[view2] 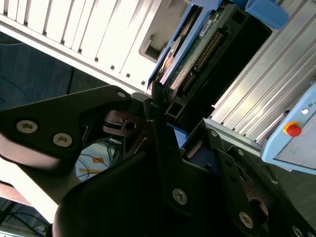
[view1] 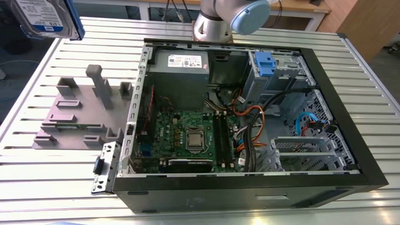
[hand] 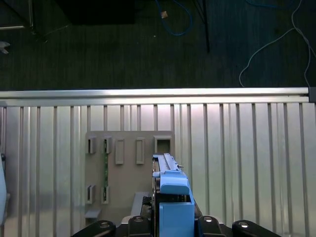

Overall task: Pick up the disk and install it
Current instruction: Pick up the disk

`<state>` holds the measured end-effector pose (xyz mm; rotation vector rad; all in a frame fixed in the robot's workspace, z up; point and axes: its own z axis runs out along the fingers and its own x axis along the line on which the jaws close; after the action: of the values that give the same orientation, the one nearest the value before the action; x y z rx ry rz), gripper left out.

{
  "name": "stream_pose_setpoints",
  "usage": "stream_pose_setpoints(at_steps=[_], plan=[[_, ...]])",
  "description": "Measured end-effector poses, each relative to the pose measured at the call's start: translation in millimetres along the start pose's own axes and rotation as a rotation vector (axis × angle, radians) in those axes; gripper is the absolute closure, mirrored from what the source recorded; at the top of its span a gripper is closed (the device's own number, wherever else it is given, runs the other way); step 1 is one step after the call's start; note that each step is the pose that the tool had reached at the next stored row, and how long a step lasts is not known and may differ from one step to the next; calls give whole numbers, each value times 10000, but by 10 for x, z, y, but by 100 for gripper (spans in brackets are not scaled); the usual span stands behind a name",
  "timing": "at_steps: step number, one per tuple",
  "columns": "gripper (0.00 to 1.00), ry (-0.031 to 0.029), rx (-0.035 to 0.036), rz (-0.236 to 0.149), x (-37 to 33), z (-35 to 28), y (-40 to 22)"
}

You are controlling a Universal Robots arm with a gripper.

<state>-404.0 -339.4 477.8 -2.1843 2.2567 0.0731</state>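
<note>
The gripper [view2: 174, 117] has its two black jaws closed on one disk [view2: 193, 58], gripping it by one end so that the rest of it juts out beyond the fingertips. In the second wrist view the side of the disk facing the camera shows a green circuit board, with a blue caddy rail [view2: 170, 42] along its edge. Two screws [view2: 27, 127] sit on the outer link of one finger. In the first wrist view the disk [hand: 174, 197] stands edge-on between the jaws, blue plastic uppermost.

In the exterior view the disk [view1: 44, 16] hangs in the air with its white-and-blue label showing, clear of the slatted metal table [view1: 62, 178].

Below the jaws, well apart from the held disk, lies one grey slotted holder [hand: 128, 143] on the table. In the exterior view the holder [view1: 75, 117] carries one tall post [view1: 99, 86].

Off to one side of the jaws, towards the exterior view's right, one open computer case [view1: 250, 192] lies on the table. Inside it are one motherboard [view1: 187, 136] and one blue bracket [view1: 265, 63] on the grey drive bay, far from the jaws.
</note>
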Motion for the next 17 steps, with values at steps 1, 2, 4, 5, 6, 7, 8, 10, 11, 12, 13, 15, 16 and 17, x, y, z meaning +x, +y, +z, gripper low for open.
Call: stream_pose_setpoints(at_steps=[1,2,4,5,6,7,8,10,11,12,13,15,16,17], plan=[[63,1,-1,0,0,-1,-5],[63,1,-1,0,0,-1,-11],[63,2,0,0,-1,-1,-20],[63,2,0,0,-1,-1,-23],[63,3,0,0,-1,-1,-27],[63,4,-1,0,-1,-1,-31],[63,4,0,1,-1,-1,-35],[63,3,0,0,-1,-1,-42],[63,4,0,0,-2,-2,-46],[63,4,0,0,-2,-2,-51],[63,4,0,0,-2,-2,-55],[63,3,1,1,-2,-2,-63],[63,4,0,0,-2,-2,-67],[63,4,-1,1,-2,-3,-71]])
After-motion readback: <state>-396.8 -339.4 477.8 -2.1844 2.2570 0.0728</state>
